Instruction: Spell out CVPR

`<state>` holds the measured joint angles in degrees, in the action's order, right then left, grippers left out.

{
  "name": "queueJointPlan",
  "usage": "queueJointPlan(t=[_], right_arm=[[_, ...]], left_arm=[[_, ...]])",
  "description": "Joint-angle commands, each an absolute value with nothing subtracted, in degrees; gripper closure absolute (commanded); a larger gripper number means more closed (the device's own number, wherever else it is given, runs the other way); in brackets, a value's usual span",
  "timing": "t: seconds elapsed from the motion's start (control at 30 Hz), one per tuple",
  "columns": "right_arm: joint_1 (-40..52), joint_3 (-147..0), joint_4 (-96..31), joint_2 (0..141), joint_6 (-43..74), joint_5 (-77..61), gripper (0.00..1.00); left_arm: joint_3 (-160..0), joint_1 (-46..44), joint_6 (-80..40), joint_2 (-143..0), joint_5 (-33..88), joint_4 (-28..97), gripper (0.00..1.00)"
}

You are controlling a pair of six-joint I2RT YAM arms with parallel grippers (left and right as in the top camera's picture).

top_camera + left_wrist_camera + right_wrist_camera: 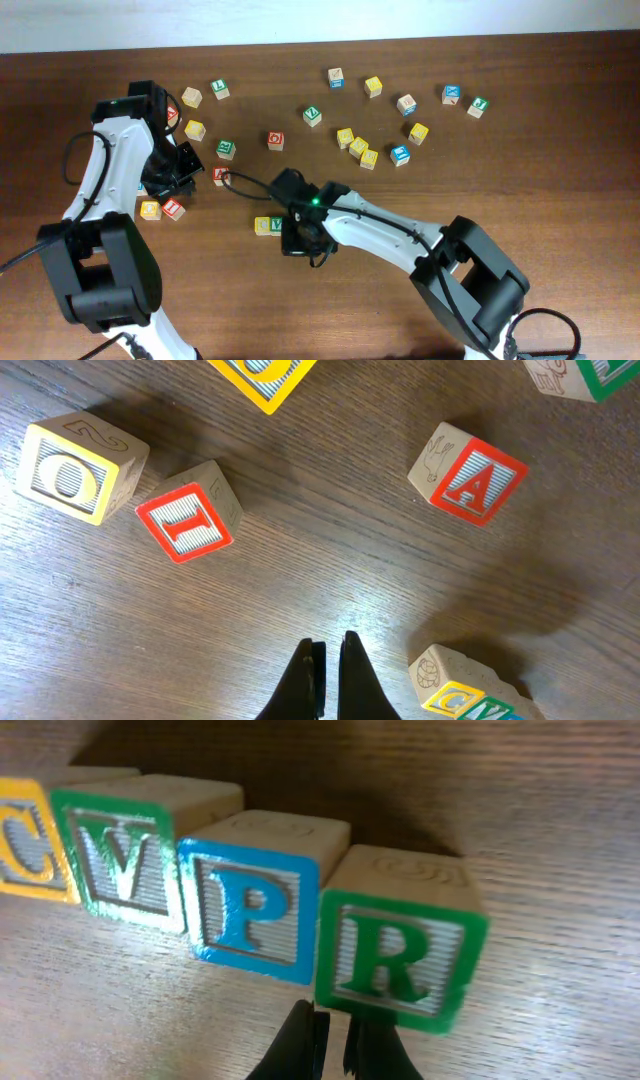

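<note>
Seeing C block [25,845], V block [125,860], P block [245,910], R block [400,960] in a row; my right tool [332,1040] and left tool [328,670] both sit narrow, empty.

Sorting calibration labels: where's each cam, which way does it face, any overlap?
Overhead: above the table, facing straight down; left arm, right arm visible.
Left wrist: looks down past left gripper at O block, I block, A block.
Right wrist: low, facing P block and R block past right gripper.
Shared: C block, V block in all three.
</note>
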<state>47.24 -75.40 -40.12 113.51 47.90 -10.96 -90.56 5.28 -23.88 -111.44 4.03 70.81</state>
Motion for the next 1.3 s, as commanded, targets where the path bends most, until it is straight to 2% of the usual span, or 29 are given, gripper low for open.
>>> queueJointPlan(t=[0.0, 0.83, 1.0, 1.27], right_arm=[[47.62, -75.22, -39.59, 113.95, 48.53, -9.26, 0.96], [47.66, -75.22, -38.06, 113.97, 48.29, -6.81, 0.96], [48.05, -75.22, -38.11, 113.97, 48.34, -10.15, 0.96], [49.43, -75.22, -37.01, 113.97, 48.51, -6.55, 0.96]], left_arm=[[-91.13, 5.58, -24.82, -111.9, 3.16, 71.05, 1.0], [-91.13, 5.58, -24.82, -111.9, 3.16, 71.29, 1.0], [-91.13, 5.58, -24.8, -111.9, 3.16, 71.48, 1.0], [-91.13, 5.58, -24.8, -111.9, 3.16, 71.88, 1.0]])
